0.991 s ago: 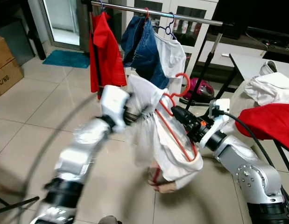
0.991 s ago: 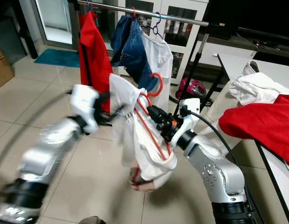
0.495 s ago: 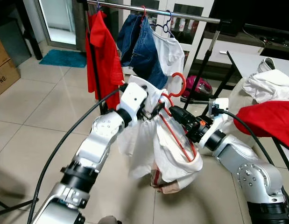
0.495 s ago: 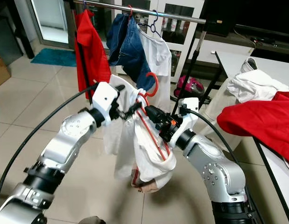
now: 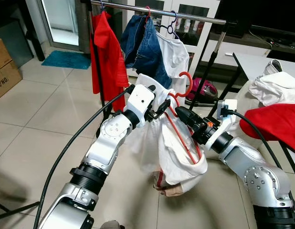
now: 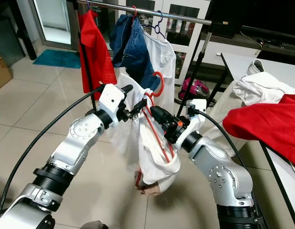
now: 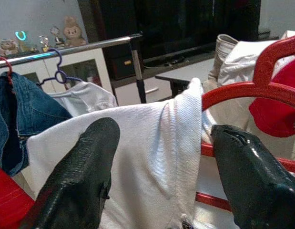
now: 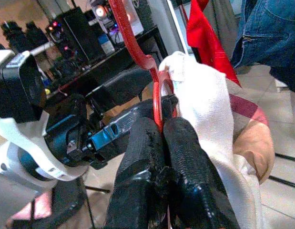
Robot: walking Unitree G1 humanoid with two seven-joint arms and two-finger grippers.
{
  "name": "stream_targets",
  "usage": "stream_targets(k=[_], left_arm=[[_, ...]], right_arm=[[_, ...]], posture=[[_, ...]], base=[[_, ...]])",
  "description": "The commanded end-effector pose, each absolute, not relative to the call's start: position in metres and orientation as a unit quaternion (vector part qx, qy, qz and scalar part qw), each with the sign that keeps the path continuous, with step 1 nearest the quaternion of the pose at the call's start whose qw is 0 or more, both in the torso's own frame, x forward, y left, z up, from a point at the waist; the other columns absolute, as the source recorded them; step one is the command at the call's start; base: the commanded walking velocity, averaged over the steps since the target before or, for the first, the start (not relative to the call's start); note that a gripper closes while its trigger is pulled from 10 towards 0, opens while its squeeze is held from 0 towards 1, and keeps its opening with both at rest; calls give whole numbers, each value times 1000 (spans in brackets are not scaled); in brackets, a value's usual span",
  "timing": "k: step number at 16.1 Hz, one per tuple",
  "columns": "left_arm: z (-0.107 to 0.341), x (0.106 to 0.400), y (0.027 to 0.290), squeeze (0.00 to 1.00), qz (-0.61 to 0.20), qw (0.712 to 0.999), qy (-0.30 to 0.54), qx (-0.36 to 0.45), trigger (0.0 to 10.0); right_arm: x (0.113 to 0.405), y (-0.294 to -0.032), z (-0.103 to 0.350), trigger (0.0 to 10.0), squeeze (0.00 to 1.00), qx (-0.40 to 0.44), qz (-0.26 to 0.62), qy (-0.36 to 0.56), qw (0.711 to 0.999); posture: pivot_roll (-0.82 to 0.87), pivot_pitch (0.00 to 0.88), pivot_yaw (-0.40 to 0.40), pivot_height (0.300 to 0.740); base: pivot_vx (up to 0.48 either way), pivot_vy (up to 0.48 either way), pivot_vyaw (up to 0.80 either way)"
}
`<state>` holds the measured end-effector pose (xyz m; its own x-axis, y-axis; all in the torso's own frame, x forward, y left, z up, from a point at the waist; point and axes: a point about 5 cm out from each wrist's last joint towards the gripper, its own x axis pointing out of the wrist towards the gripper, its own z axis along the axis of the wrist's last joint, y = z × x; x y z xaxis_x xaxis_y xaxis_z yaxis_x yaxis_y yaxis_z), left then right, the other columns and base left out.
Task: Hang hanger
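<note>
At frame centre, the right hand (image 5: 179,112) clamps the red hanger (image 5: 181,125), its hook pointing toward the rail (image 5: 185,14) at upper centre, while the left hand (image 5: 162,106) straddles the white shirt (image 5: 173,157), fingers wide.

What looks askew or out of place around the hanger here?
The white shirt sits crooked on the red hanger, bunched at the hook and sagging low. The hanger is tilted, pinched by the right tool; the left tool, open, is at the collar.
</note>
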<state>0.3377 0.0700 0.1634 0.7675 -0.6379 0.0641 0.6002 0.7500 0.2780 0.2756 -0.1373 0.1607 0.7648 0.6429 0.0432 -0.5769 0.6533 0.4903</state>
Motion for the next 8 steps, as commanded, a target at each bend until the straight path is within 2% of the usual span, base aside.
stream_targets(k=[1,8], left_arm=[[157,342,73,0,-312,940,-54,130,0],[158,349,80,0,-289,948,-60,122,0]], right_arm=[[275,-127,183,10000,0,255,394,23,883],[270,-122,187,10000,0,261,435,26,862]], posture=[[86,0,-72,740],[82,0,-88,740]], base=[[0,0,0],[0,0,0]])
